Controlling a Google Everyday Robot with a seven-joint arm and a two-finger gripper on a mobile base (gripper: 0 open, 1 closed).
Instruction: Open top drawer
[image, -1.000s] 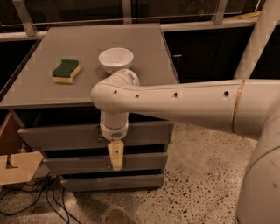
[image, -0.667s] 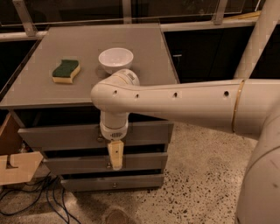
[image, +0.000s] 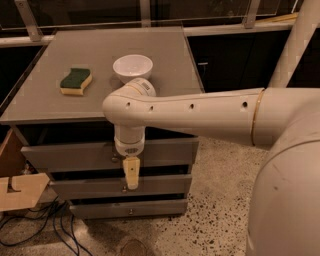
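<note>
Top drawer under desk looks shut from here (so nothing really done yet imo). Gripper hangs right in front of its panel, 6 o'clock from bowl. Jaws: can't tell how they stand. Grab and pull both left to do.

The top drawer is grey and made of wood. It has the tallest front, and it runs wide from side to side. It sits right under the flat top of the cabinet, with a dark gap above it. It looks pushed all the way in. Its front is straight and level. Its little round knob is in the middle. My claw hangs pointing down in front of the drawer, just beside the knob and a bit lower.
</note>
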